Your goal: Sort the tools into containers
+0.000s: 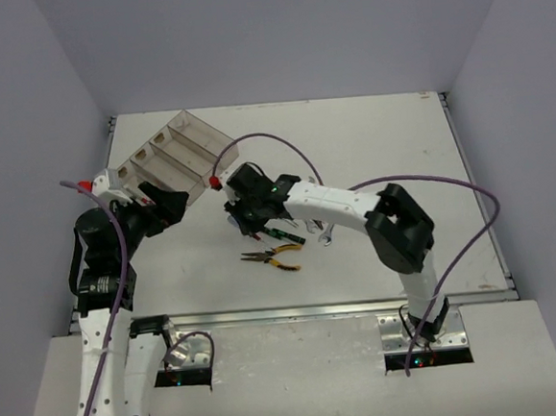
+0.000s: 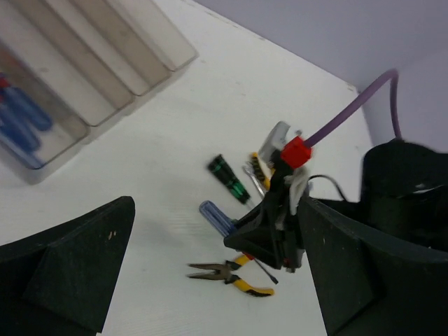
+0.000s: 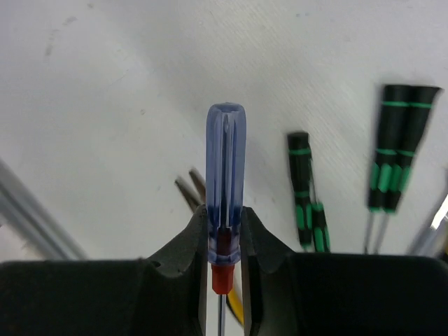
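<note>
First, nearest the arm bases, we see the pliers lying flat on the table, nose slightly open and pointing left, yellow handles to the right.

Just beyond the pliers and slightly left, the right gripper tips down over the table. Its jaws are pinching a blue screwdriver at the shaft end of its clear handle, just above a red collar. The handle sticks out past the fingertips, and the thin shaft runs back between the fingers. In the left wrist view the handle shows just beyond the pliers. It is clear of the table.

Just beyond the pliers on the right lie several green-black screwdrivers, some side by side and touching. A wrench lies just right of them.

Farther back and well left of the pliers, the left gripper hangs over the table. Its jaws are spread wide with nothing held, and in its own camera its fingers frame the pliers and the right gripper.

Farthest, beyond and left of the pliers, the bins stand as a slanted row of four clear compartments. The end one, nearest the left gripper, holds blue handles and a bit of red.
</note>
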